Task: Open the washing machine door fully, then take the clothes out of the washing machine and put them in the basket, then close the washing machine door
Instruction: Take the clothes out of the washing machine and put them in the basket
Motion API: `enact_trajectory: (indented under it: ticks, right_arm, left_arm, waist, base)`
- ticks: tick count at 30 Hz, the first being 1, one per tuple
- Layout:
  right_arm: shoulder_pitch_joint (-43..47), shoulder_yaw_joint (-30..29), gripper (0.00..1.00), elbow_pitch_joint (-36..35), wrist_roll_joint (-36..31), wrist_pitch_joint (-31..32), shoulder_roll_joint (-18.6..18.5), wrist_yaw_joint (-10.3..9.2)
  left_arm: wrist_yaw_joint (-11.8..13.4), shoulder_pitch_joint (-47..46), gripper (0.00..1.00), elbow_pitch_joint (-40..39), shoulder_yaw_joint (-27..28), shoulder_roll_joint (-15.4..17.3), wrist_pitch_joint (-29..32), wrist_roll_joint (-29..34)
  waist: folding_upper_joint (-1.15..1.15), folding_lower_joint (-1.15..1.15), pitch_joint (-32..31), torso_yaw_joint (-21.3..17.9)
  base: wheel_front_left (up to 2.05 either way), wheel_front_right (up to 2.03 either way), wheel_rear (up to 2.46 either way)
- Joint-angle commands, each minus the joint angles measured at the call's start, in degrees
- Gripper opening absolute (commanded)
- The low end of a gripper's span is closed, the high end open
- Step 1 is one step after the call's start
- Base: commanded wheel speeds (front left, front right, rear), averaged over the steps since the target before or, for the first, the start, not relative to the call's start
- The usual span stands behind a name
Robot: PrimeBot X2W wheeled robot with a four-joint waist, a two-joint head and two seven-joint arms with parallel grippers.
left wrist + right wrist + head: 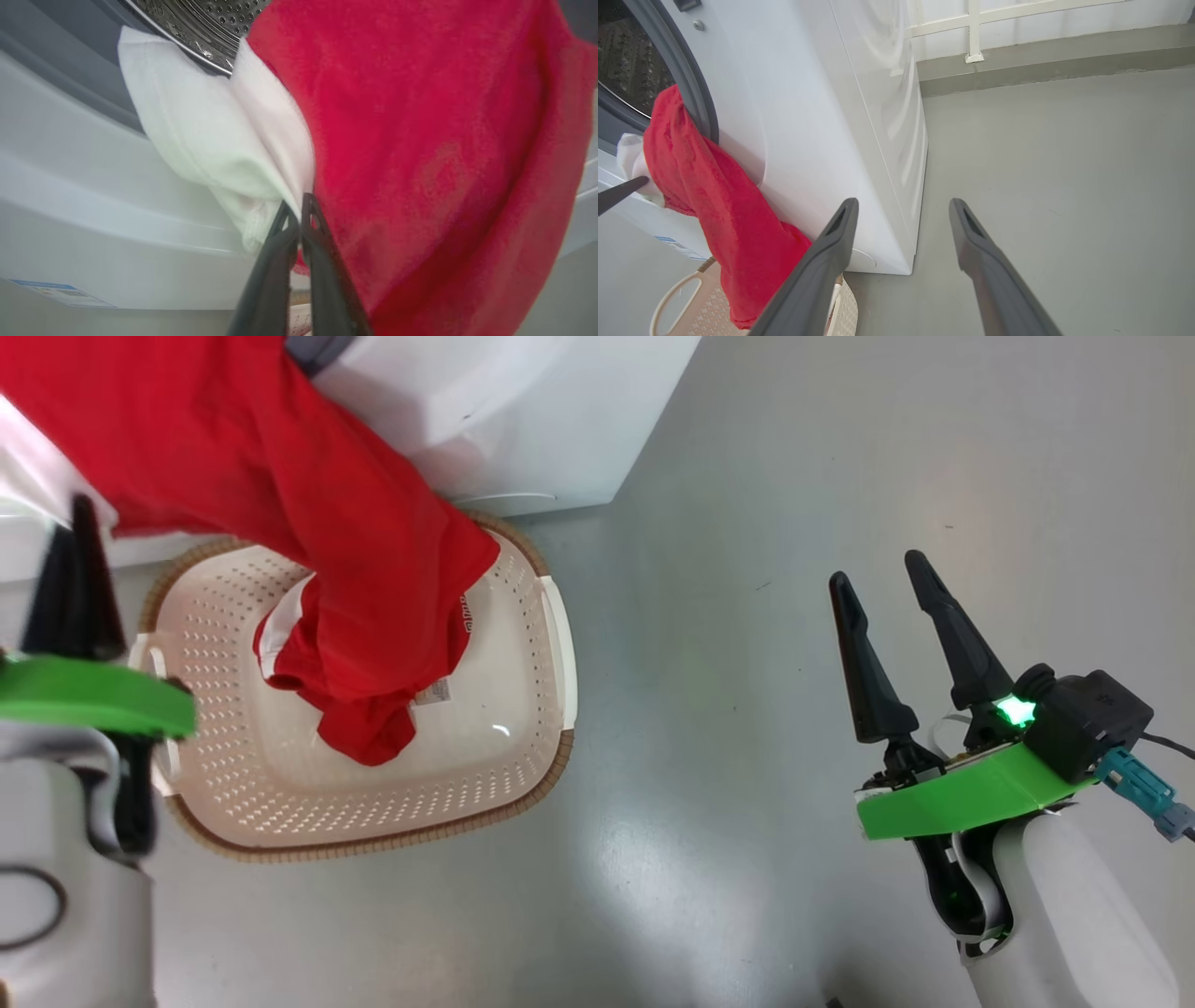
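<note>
Looking down from the head: finds the clothes (355, 569) hanging red from the washing machine (523, 439) front, lower end bunched inside the basket (560, 765) set on the grey floor (747, 849) right at the washing machine's foot. Finds the left gripper (67, 523) up against the washing machine front beside the cloth, fingers pressed together; the right gripper (878, 569) well off to the washing machine's side over bare floor, fingers spread, holding nothing. Along the left wrist: fingers closed tight, pinching the clothes at the seam between white part (210, 140) and red, just below the lip of the washing machine's steel drum (210, 23); blue label (60, 291) low on the washing machine front. Along the right wrist: spread fingers aimed past the washing machine's corner; clothes trailing from the grey rubber ring (691, 79) down the washing machine front into the basket; tip of the left gripper touching the white part beside that ring.
</note>
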Motion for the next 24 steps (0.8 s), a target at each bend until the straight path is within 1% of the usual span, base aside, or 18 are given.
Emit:
enact_trajectory:
  ticks: [1,7,10,17,24]
  right_arm:
    - [1.4,0.9,1.00,-1.3,-0.4,-0.4,0.1,0.28]
    - [1.5,0.4,1.00,-1.2,-0.8,-0.4,0.1,0.28]
    - [1.4,0.4,1.00,-1.2,-0.8,-0.4,0.1,0.28]
    - [1.3,0.8,1.00,-1.1,-0.7,-0.4,0.1,0.28]
    - [1.2,1.0,1.00,-1.2,-0.5,-0.4,0.1,0.28]
  left_arm:
    - [-0.3,3.0,0.00,-2.2,0.8,1.7,-0.2,-0.1]
    - [-0.3,8.6,0.00,-6.3,-1.4,-1.0,-0.2,0.4]
    - [-0.3,10.4,0.00,-6.3,-2.5,-2.1,-0.2,0.5]
    - [-0.3,12.8,0.00,-3.3,-6.4,-3.5,-0.2,0.8]
    - [-0.3,12.4,0.00,2.2,-9.8,-3.6,-0.2,-0.1]
  waist:
    - [0.00,0.00,-0.1,0.2]
    - [0.00,0.00,-0.3,0.9]
    - [0.00,0.00,-0.3,1.1]
    - [0.00,0.00,-0.1,0.8]
    - [0.00,0.00,0.7,0.3]
  base:
    - [0.00,0.00,0.00]
    - [0.00,0.00,0.00]
    - [0.00,0.00,0.00]
    - [0.00,0.00,0.00]
    - [0.00,0.00,0.00]
